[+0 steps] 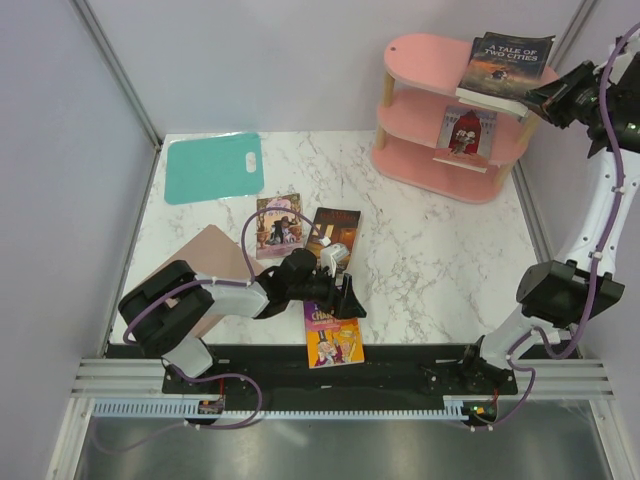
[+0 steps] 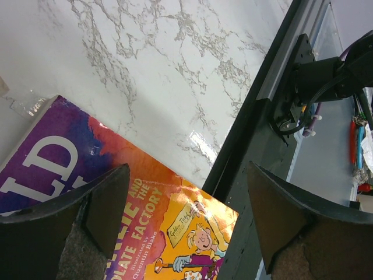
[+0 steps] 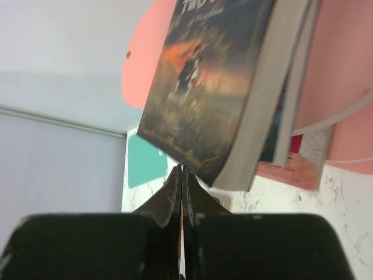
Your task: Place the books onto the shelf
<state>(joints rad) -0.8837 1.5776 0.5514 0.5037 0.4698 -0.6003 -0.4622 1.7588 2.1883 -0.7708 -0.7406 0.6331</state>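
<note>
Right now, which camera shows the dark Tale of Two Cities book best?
Top external: the Tale of Two Cities book shows its cover and full title, atop the shelf. Right wrist shows only its lower cover and page edges, close up. Left wrist misses it.

Teal mat (image 1: 213,166) and brown cardboard (image 1: 205,252) on marble table (image 1: 430,260).
</note>
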